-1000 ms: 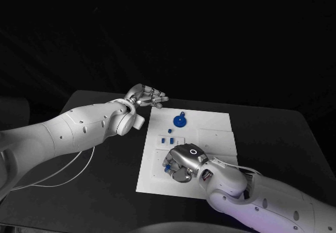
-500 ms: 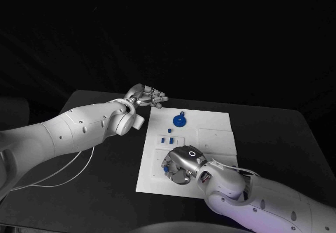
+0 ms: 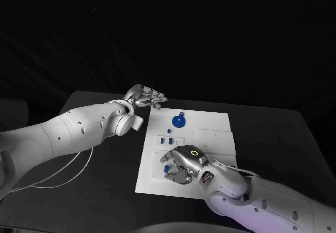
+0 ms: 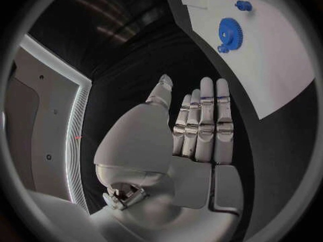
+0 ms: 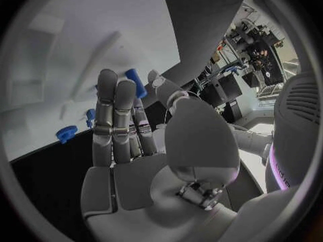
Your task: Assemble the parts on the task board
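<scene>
While poised above the near left part of the task board, right hand with palm down and fingers bent towards the plate. Standing free between thumb tip and a fingertip in the right wrist view: one blue peg, its upper end standing clear of the fingertips. Seen in the head view as a blue spot at the left side of that hand, on the board.

Lies flat at the middle of the black worktop, long side running from near edge to far edge. Carries a blue gear near its far edge, left of centre. Carries also a few small blue parts between gear and right hand, close to the left edge of the board, apart from both.

Left hand off the board, just beyond its far left corner, near the far edge of the worktop. Holds nothing: fingers stretched out side by side, thumb set apart. Well apart from gear and from right hand
</scene>
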Robot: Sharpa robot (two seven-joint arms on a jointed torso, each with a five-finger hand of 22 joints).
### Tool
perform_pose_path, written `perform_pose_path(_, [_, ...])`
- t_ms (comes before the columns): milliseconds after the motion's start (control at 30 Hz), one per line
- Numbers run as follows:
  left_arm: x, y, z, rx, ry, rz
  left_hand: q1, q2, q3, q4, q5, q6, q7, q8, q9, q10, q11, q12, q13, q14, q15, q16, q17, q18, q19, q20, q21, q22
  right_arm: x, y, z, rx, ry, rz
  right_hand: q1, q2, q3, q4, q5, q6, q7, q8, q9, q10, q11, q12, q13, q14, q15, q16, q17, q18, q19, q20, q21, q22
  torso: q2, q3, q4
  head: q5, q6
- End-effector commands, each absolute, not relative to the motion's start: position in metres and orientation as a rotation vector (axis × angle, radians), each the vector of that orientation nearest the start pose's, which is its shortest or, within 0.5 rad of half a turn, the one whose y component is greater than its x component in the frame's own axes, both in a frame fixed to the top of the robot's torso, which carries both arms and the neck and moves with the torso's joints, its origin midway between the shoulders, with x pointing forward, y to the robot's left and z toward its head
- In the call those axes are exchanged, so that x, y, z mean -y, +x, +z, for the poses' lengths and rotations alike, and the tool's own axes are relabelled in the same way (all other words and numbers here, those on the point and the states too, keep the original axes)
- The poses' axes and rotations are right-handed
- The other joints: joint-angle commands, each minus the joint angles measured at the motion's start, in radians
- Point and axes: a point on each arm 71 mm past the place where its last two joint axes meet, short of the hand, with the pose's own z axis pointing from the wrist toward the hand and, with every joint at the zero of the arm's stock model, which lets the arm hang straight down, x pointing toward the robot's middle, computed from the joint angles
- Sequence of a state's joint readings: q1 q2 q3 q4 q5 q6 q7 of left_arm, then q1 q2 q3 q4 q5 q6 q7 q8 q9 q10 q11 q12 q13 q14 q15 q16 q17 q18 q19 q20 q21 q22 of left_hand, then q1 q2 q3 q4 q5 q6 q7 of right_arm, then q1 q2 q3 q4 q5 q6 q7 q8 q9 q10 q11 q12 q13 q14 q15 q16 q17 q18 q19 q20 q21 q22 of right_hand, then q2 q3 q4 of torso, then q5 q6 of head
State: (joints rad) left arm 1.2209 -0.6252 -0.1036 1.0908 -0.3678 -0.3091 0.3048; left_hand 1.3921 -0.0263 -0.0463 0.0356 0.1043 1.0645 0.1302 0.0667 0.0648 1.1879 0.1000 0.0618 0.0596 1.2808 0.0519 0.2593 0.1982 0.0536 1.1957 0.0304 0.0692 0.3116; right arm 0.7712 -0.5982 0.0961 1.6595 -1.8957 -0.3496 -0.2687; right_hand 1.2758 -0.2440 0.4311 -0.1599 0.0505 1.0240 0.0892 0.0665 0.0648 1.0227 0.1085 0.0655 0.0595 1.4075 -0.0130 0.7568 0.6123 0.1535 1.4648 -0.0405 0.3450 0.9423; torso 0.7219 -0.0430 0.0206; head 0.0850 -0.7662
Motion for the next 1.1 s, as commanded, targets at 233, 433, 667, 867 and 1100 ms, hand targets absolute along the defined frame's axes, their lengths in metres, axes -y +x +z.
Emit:
perform_pose_path(233, [-0.224,0.556,-0.213,-1.55,-0.778,-1.182,-0.005,0.008,-0.004,0.0,-0.006,-0.003,-0.001,-0.002,0.001,-0.005,0.0,-0.002,0.001,-0.009,0.0,-0.001,-0.001,-0.007,-0.001,0.004,0.006,-0.001,0.071,0.367,-0.261,-1.602,-0.174,0.932,0.006,-0.014,-0.096,0.092,-0.001,-0.048,-0.013,-0.003,0.0,-0.005,0.0,0.019,0.001,0.002,0.008,0.004,-0.011,0.021,0.021,0.013,-0.026,-0.018,-0.005,0.0001,-0.0007,-0.009,0.011])
perform_pose_path(433, [-0.228,0.554,-0.22,-1.555,-0.791,-1.172,-0.007,0.006,-0.005,0.002,-0.006,-0.003,-0.001,-0.003,0.001,-0.004,0.0,-0.002,0.001,-0.008,0.0,-0.001,-0.001,-0.007,-0.001,0.004,0.006,-0.002,0.117,0.391,-0.247,-1.681,0.077,0.935,-0.035,0.085,-0.085,0.17,-0.002,0.04,0.028,0.003,0.002,0.18,-0.049,0.075,0.005,0.047,-0.022,0.03,-0.015,-0.007,0.046,-0.01,0.009,-0.006,-0.021,-0.0018,-0.0042,-0.02,0.019])
perform_pose_path(667, [-0.233,0.551,-0.232,-1.56,-0.813,-1.155,-0.008,0.006,-0.005,0.002,-0.006,-0.004,0.0,-0.003,0.001,-0.004,0.0,-0.002,0.001,-0.008,0.0,0.0,0.0,-0.007,0.0,0.004,0.006,-0.002,0.172,0.42,-0.245,-1.904,0.195,0.869,-0.117,0.114,-0.085,0.174,-0.001,0.092,0.005,-0.003,0.006,0.334,-0.086,0.048,0.014,0.044,-0.046,0.024,-0.018,-0.04,0.037,-0.039,0.027,0.001,-0.047,-0.0019,-0.0099,-0.029,0.022])
perform_pose_path(867, [-0.235,0.548,-0.239,-1.561,-0.824,-1.147,-0.009,0.007,-0.005,0.003,-0.005,-0.006,0.0,-0.003,0.001,-0.003,0.0,-0.002,0.001,-0.007,-0.001,0.001,0.0,-0.007,0.001,0.003,0.006,-0.003,0.217,0.436,-0.258,-2.179,0.279,0.732,-0.126,0.158,-0.133,0.115,0.065,0.152,-0.031,-0.003,0.056,0.361,-0.143,0.348,0.404,0.051,-0.086,0.04,0.01,-0.084,0.039,-0.083,0.044,0.004,-0.077,-0.0044,-0.0084,-0.045,0.023])
perform_pose_path(1100, [-0.231,0.544,-0.247,-1.573,-0.86,-1.151,-0.014,0.008,-0.006,0.005,-0.006,-0.007,-0.001,-0.003,0.001,0.009,-0.003,-0.002,0.001,-0.003,-0.003,0.001,0.0,-0.007,0.004,0.002,0.008,-0.003,0.243,0.441,-0.272,-2.34,0.375,0.503,-0.17,0.187,-0.095,0.128,0.015,0.148,-0.045,-0.002,0.208,0.269,-0.152,0.587,0.849,0.019,-0.09,0.137,0.182,-0.08,0.037,-0.085,0.069,0.035,-0.109,-0.0064,-0.0065,-0.062,0.012])
